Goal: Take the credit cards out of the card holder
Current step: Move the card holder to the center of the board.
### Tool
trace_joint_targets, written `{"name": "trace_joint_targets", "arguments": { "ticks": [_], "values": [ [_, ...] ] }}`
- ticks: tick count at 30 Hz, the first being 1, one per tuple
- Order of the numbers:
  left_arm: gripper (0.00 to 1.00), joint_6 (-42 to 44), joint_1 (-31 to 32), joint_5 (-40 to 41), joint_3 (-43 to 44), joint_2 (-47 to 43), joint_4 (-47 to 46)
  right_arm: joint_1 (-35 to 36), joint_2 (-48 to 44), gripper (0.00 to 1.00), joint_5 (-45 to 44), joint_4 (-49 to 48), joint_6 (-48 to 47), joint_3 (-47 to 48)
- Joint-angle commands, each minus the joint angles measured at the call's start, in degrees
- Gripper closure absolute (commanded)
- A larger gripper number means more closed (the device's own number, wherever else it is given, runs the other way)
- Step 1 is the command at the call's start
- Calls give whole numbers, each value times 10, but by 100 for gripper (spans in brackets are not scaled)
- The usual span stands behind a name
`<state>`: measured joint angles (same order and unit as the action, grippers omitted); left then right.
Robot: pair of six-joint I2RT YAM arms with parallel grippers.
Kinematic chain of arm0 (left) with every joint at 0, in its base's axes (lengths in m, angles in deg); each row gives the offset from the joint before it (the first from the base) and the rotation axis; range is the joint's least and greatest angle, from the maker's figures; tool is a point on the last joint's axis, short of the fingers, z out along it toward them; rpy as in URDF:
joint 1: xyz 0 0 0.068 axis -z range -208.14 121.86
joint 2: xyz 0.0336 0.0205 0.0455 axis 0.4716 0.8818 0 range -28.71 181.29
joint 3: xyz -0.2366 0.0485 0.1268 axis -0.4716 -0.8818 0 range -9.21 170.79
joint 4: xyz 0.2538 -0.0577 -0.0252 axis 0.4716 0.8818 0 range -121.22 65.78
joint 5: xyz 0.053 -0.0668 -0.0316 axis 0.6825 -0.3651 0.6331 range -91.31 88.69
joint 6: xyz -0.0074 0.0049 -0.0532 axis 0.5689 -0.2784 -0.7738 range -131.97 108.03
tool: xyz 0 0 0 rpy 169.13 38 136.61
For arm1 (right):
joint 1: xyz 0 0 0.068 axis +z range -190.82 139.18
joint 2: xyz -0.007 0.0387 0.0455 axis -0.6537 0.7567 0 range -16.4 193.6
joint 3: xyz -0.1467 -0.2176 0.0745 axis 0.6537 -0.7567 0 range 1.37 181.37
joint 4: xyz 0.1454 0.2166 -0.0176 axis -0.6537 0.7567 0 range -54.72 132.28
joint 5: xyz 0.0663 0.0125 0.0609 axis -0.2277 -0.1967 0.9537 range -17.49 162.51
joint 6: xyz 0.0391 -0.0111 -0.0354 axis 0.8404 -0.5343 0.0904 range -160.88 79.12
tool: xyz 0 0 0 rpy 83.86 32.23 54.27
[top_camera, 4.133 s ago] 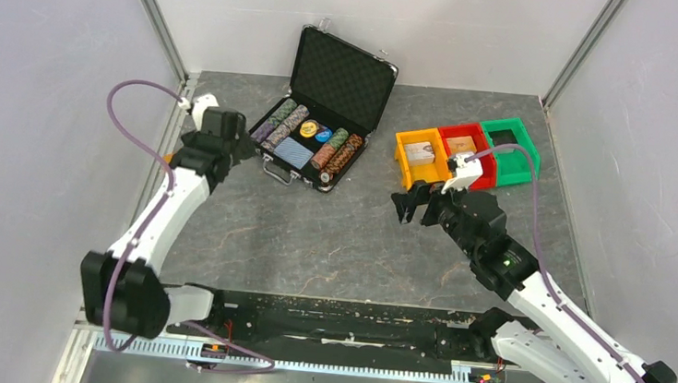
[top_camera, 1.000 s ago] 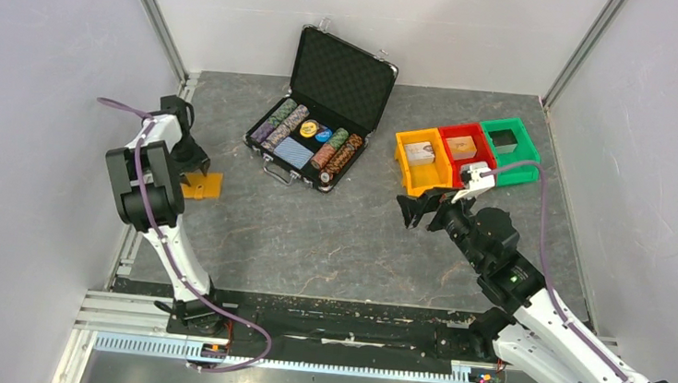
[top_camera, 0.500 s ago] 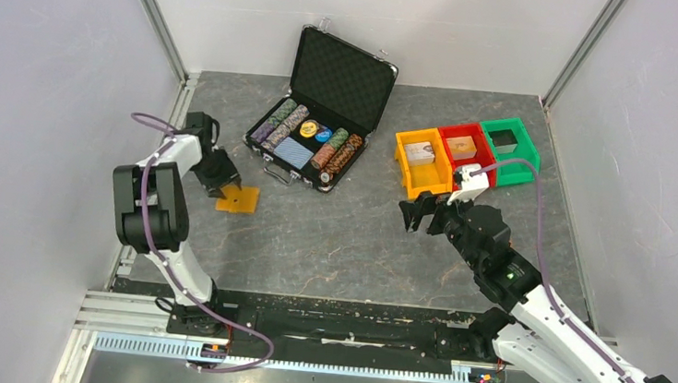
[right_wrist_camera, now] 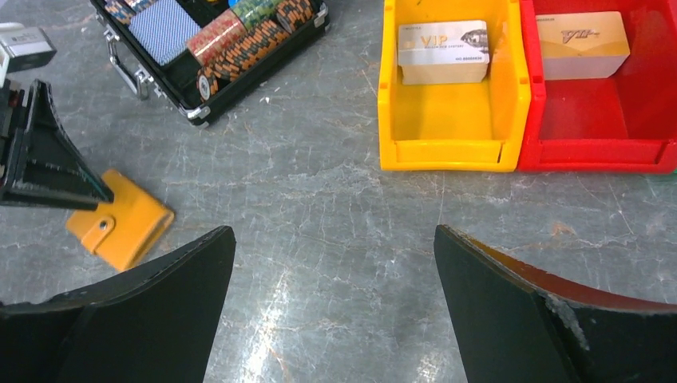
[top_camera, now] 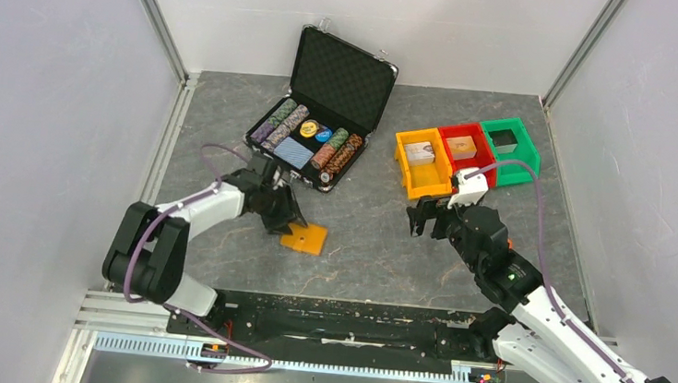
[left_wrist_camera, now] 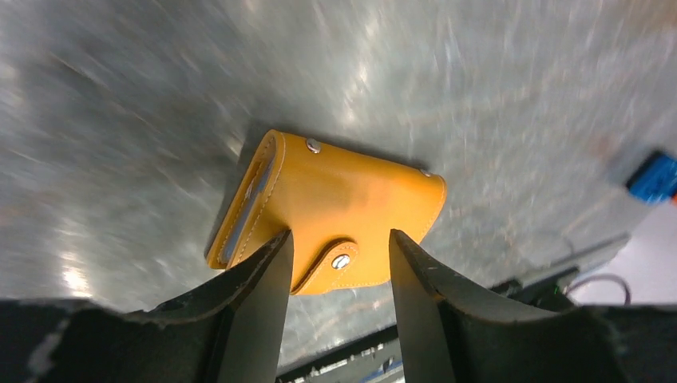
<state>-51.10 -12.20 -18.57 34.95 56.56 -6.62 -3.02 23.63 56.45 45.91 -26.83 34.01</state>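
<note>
The orange card holder (top_camera: 303, 237) lies flat and snapped shut on the grey table, left of centre. It also shows in the left wrist view (left_wrist_camera: 351, 199) and the right wrist view (right_wrist_camera: 128, 223). My left gripper (top_camera: 282, 222) has its jaws partly apart, tips resting on the holder's face either side of the snap tab (left_wrist_camera: 341, 235). A bluish-grey card edge (left_wrist_camera: 247, 199) shows in the holder's side slot; the cards are otherwise hidden inside. My right gripper (top_camera: 424, 219) is open and empty above bare table (right_wrist_camera: 334, 231), well right of the holder.
An open black chip case (top_camera: 312, 143) with chips and a blue patterned deck stands at the back. Orange (top_camera: 421, 166), red (top_camera: 468, 152) and green (top_camera: 510, 151) bins stand at back right; the first two hold printed cards. Side walls close in.
My left gripper has swept from the far left wall toward the table's centre front, and the card holder has moved with it. The right gripper has shifted slightly nearer.
</note>
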Motion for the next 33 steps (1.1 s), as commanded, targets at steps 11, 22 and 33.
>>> {"name": "trace_joint_targets", "arguments": {
  "ticks": [11,22,33],
  "values": [
    [38,24,72,138,31,-87,139,1,-7,1,43,36,75,-18],
    [39,65,73,63,-13,-68,87,1,54,21,111,15,139,-45],
    [43,1,115,-42,-77,-62,-2,1,112,30,120,-3,120,-13]
  ]
}}
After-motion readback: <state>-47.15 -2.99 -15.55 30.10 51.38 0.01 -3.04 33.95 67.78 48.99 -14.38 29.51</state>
